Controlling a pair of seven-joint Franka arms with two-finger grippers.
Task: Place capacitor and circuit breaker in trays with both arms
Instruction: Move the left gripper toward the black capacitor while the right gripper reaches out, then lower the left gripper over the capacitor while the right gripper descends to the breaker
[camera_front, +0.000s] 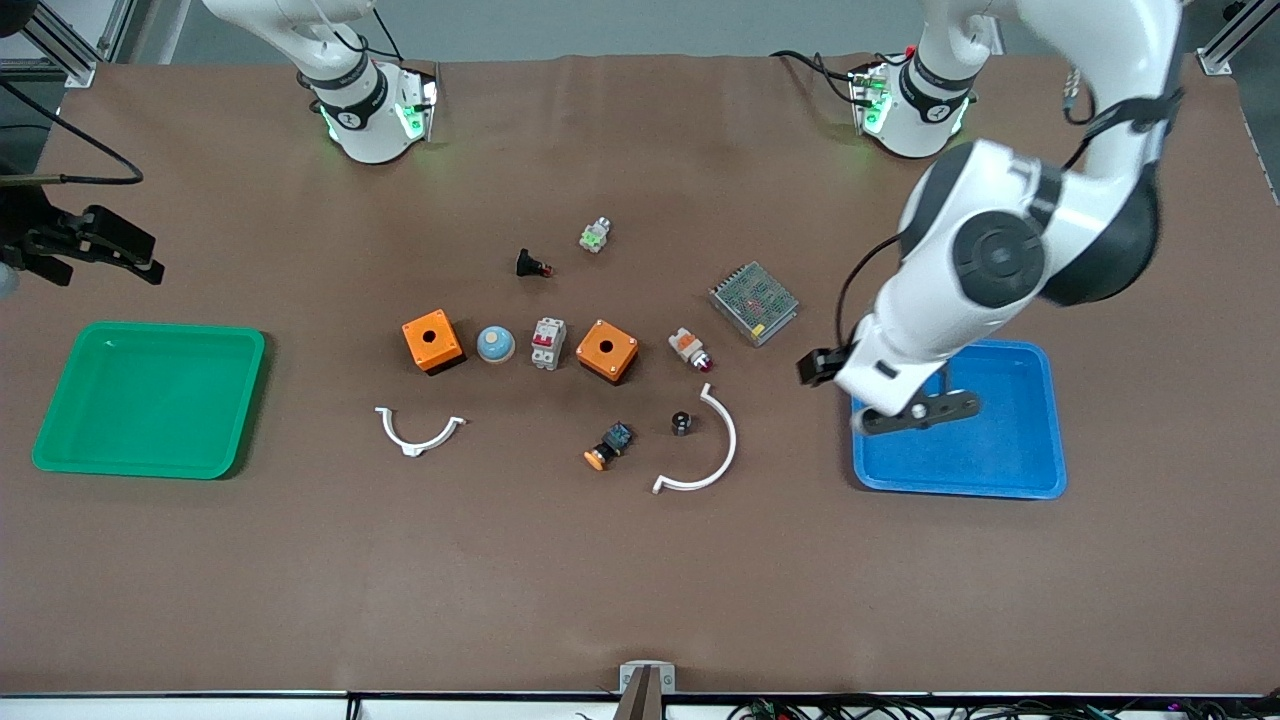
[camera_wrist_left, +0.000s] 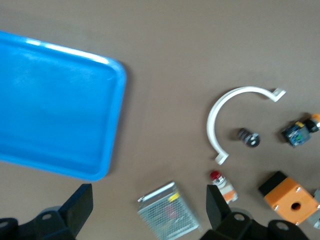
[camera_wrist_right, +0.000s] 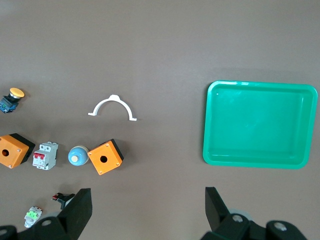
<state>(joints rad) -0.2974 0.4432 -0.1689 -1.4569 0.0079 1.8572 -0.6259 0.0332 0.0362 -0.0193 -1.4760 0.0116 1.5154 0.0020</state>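
The capacitor (camera_front: 681, 422) is a tiny black cylinder on the table inside a white curved bracket (camera_front: 700, 450); it also shows in the left wrist view (camera_wrist_left: 248, 137). The circuit breaker (camera_front: 547, 343), white-grey with red toggles, stands between a blue dome (camera_front: 495, 344) and an orange box (camera_front: 607, 351); it also shows in the right wrist view (camera_wrist_right: 45, 155). My left gripper (camera_front: 920, 412) is open and empty, in the air over the blue tray's (camera_front: 1000, 470) edge; in its wrist view (camera_wrist_left: 148, 200) the fingers flank a metal mesh box (camera_wrist_left: 170, 212). My right gripper (camera_wrist_right: 146, 200) is open and empty, high over bare table.
A green tray (camera_front: 150, 398) lies at the right arm's end. A second orange box (camera_front: 432, 341), another white bracket (camera_front: 418, 432), an orange-capped push button (camera_front: 608, 446), a white-orange part (camera_front: 690, 349), the mesh box (camera_front: 754, 302), a black part (camera_front: 532, 265) and a green-white part (camera_front: 596, 235) lie mid-table.
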